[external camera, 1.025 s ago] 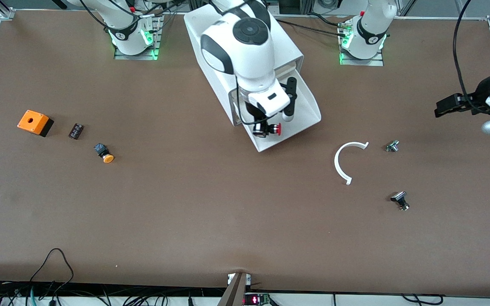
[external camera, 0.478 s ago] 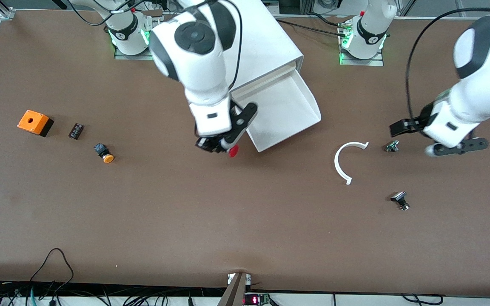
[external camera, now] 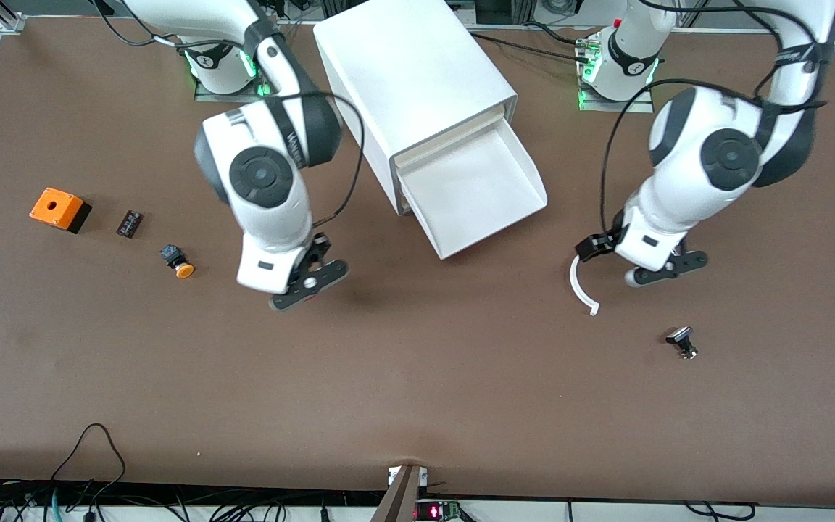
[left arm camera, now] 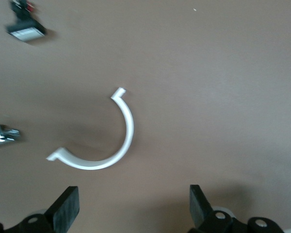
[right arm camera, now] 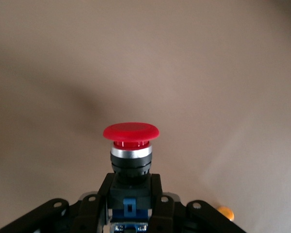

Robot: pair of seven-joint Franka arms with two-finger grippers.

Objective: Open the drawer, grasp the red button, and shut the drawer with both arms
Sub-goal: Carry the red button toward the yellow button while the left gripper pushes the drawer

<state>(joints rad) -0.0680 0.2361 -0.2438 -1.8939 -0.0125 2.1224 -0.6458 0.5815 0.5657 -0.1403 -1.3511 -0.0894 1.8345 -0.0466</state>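
I have the button (right arm camera: pixel 131 145) out of the drawer (external camera: pixel 477 194) now: a second ago my right gripper (right arm camera: pixel 132 213) was above the tray, and it has since swung clear toward the right arm's end of the table. It is clenched on the button's dark body, red cap pointing away from the fingers, bare tabletop below it and the orange-capped button (external camera: pixel 184 270) just off to one side. The drawer stands pulled out and empty. My left gripper (left arm camera: pixel 133 211) has come in too, jaws spread wide and holding nothing, hovering right over the white curved strip (left arm camera: pixel 106 141). As I judge it, closing the drawer still remains.
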